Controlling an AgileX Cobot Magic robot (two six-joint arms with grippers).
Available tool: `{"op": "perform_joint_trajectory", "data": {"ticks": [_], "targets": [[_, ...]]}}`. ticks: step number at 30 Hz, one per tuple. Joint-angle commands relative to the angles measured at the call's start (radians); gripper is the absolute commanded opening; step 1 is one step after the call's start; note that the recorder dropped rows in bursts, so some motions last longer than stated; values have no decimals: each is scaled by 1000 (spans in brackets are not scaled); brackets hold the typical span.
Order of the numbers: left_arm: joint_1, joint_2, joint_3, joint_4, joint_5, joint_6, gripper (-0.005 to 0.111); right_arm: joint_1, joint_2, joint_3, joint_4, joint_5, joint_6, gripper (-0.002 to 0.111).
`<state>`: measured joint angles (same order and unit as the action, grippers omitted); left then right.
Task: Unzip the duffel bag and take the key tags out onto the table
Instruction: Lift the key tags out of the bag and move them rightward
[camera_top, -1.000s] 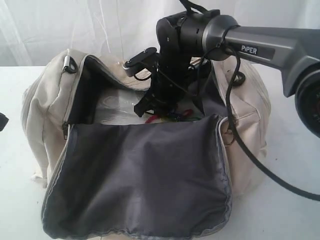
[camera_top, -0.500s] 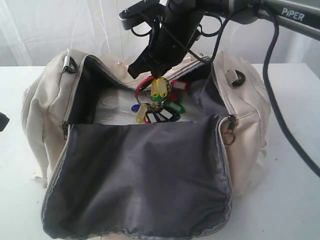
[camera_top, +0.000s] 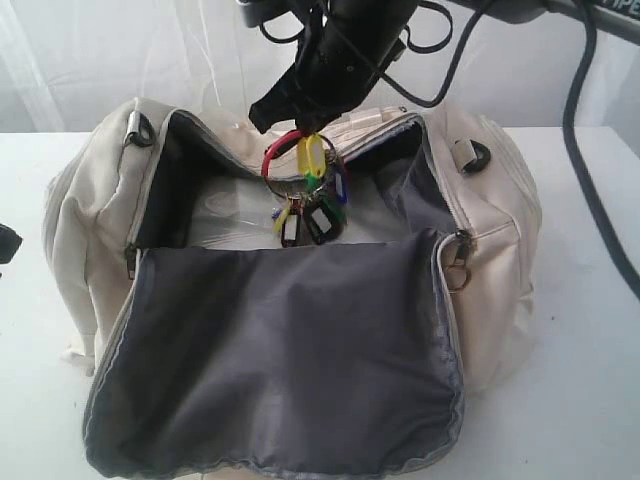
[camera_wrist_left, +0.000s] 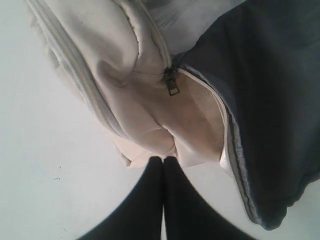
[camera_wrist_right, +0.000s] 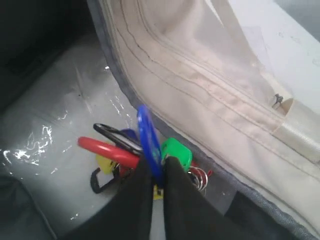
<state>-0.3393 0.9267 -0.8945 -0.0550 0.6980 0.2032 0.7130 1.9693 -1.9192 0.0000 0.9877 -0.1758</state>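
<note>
Noted nearest the exterior camera the top flap (camera_top: 290, 350) of the duffel bag (camera_top: 495, 250), folded forward with dark grey lining uppermost and zip teeth along its edge. Found the bag unzipped and wide open: cream fabric, pale strap, metal ring pull (camera_top: 455, 275) at the right end of the opening. Saw shiny clear film (camera_top: 225, 215) on the bag floor.

Recorded the key tags (camera_top: 308, 195) hanging in a bunch above the open mouth, over the interior, clear of the floor and not on the table (camera_top: 580, 400): yellow, green, blue and dark tags plus a red loop, on metal rings. Confirmed right gripper (camera_top: 292, 118) almost fully closed, fingers pinching a blue tag (camera_wrist_right: 148, 137) edge-on, with a green tag (camera_wrist_right: 176, 152) just beside.

Confirmed left gripper (camera_wrist_left: 163, 161) fully closed on nothing, fingertips pressed together, over the table just beside the bag's end, near a small zip pull (camera_wrist_left: 173, 87).

Could not read the label windows on the tags; too small.

Noted plain white table under and around the bag, white curtain (camera_top: 120, 60) behind.
</note>
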Motion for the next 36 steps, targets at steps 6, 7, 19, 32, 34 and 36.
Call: {"op": "perform_joint_trajectory", "data": {"ticks": [6,7,19,32,34,36], "targets": [[-2,-7,4,-11,1,2,0,-8,-59,-4,7,-50,1,0],[-2,-7,4,-11,1,2,0,-8,-61,-4,9,-50,1,0],[-2,-7,4,-14,1,2,0,-8,-119,-4,8,-52,-1,0],[-2,-7,4,-16,3,2,0,-8,-234,5,-27,-16,-6,0],[-2,-7,4,-16,3,2,0,-8,-261,14,-33,-14,-6,0],[-2,-7,4,-16,3,2,0,-8,-295,25,-60,-5,-6,0]]}}
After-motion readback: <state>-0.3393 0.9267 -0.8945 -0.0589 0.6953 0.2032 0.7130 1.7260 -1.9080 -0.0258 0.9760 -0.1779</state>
